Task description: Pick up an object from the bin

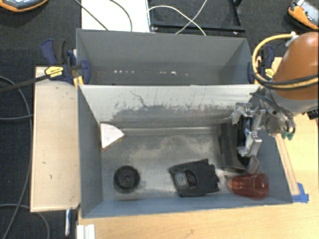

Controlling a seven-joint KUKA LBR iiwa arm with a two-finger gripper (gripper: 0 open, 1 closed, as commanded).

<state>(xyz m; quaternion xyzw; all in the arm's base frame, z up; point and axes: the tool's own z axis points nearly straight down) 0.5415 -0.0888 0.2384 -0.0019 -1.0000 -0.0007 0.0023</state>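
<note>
My gripper point(249, 148) hangs low at the right side of the bin, close to the right wall. Just left of it a dark grey oblong block point(228, 146) stands on the floor, close beside the gripper; I cannot tell if they touch. A red see-through cup point(249, 185) lies on its side just below the gripper, in the bin's front right corner. To the left of the cup lies a flat black device point(194, 178) with a small grey window.
A black round disc point(126, 178) lies at the front left. A white triangular piece point(109, 134) leans at the left wall. The arm's orange cover hangs over the bin's right rim.
</note>
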